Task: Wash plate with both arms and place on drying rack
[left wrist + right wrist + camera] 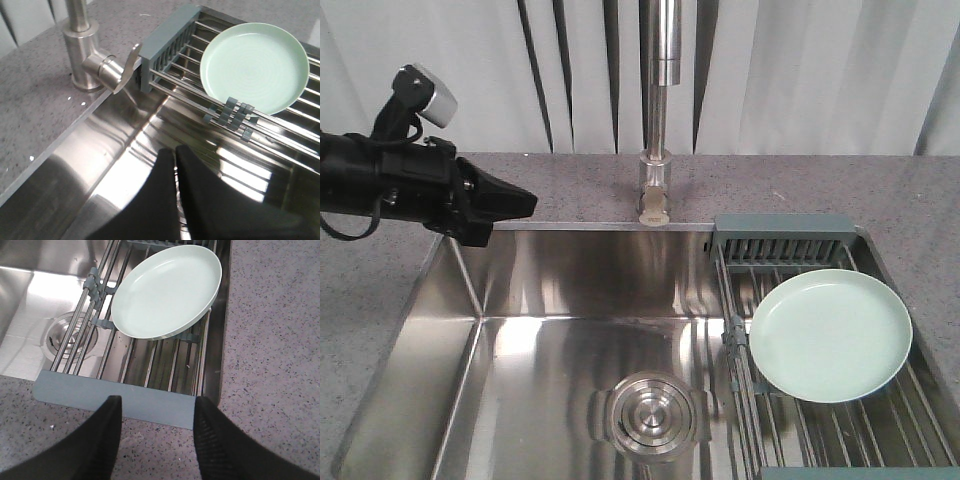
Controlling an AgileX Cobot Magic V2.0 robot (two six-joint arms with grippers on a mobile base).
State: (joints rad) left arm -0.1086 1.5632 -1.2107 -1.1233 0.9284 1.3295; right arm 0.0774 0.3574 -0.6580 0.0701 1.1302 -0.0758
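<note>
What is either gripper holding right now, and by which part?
Nothing. The left gripper is shut and empty over the sink; the right gripper is open, and the plate lies untouched on the drying rack.

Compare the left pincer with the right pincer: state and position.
The left pincer is shut, its black fingers pressed together; the right pincer is open, its fingers wide apart. The left one hangs over the steel sink basin; the right one sits over the speckled grey countertop, at the grey-green drying rack. Neither holds anything, and the round pale mint-green plate lies on the rack.
</note>
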